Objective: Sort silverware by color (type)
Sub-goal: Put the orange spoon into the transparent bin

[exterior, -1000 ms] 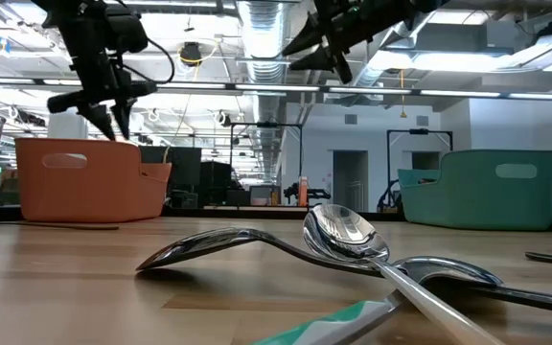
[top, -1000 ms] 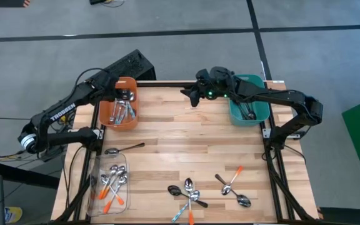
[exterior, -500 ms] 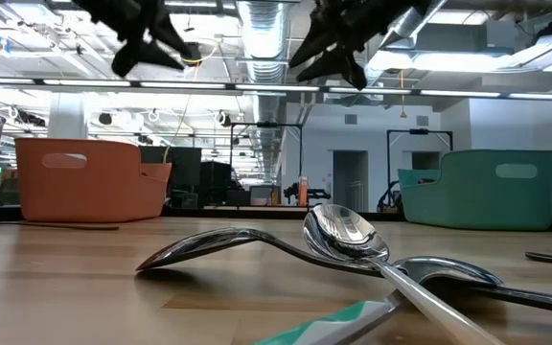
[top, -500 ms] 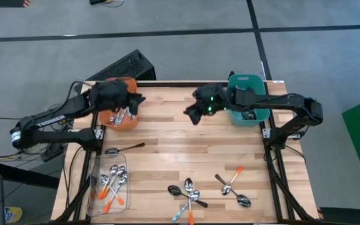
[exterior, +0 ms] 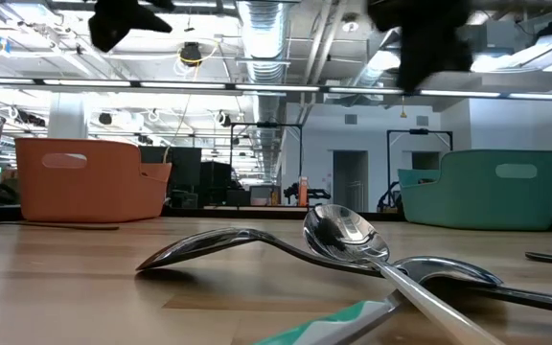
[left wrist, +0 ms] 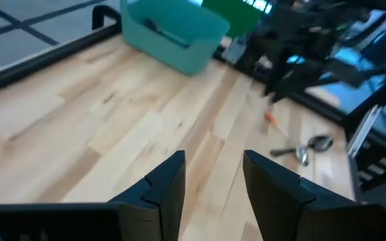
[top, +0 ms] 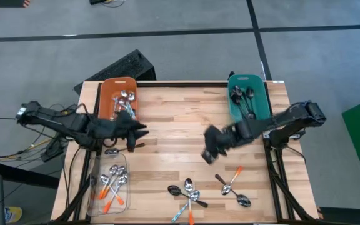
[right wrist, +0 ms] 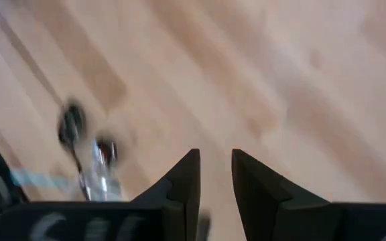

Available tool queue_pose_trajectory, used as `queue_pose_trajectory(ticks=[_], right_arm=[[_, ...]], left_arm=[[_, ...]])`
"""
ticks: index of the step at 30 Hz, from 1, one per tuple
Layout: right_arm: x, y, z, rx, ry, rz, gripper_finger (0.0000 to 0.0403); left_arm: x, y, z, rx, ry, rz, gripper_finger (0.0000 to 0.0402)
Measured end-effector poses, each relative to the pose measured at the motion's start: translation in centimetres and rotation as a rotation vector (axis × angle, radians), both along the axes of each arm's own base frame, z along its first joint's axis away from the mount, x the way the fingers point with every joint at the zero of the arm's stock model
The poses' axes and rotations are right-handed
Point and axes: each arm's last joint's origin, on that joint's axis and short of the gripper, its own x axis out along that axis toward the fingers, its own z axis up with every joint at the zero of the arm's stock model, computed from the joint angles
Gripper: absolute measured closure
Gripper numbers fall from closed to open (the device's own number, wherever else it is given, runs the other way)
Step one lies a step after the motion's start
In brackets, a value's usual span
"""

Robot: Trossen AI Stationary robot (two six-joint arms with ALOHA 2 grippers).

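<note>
Silverware lies in two loose groups near the table's front edge: a pile (top: pixel 189 194) of silver and dark spoons, and a few orange-handled and silver ones (top: pixel 233 185). One dark spoon (top: pixel 122 149) lies alone at the left. My left gripper (top: pixel 140 132) hovers open above the table's left half, beside the orange bin (top: pixel 108 109). My right gripper (top: pixel 210 152) hovers open over the middle of the table, tipped down, with blurred spoons (right wrist: pixel 86 150) ahead of it. Nothing is between either pair of fingers (left wrist: pixel 169 184) (right wrist: pixel 186 177).
The orange bin holds silver spoons. A teal bin (top: pixel 258 115) at the far right holds dark spoons. A clear tray (top: pixel 99 172) at the near left holds orange-handled and silver spoons. Bare wood lies between the two grippers.
My left gripper has swung from over the orange bin toward the table's near edge and now hangs beside the bin. My right gripper has moved from the far edge beside the teal bin toward the near edge and down, tipping its fingers downward.
</note>
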Motion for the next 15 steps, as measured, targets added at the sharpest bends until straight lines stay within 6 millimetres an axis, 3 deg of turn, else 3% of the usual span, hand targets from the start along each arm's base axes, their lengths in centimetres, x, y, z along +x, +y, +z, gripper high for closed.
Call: queue_pose_trajectory(ticks=[4,10,15], right_arm=[[-1.7,3.9,-1.3,0.040,0.088,-0.019,0.0294],[-4.3,9.0,-2.6,0.102,0.139,-0.052,0.0294],[-5.4,11.0,-4.6,0.183,0.242,-0.441,0.0294]], left_arm=[[0.6,-1.6,-1.7,-0.008,0.047,0.014,0.0264],[1.6,-3.3,-2.8,-0.064,0.068,-0.008,0.0264],[2.3,-4.3,-3.2,-0.063,0.061,-0.030,0.0264]])
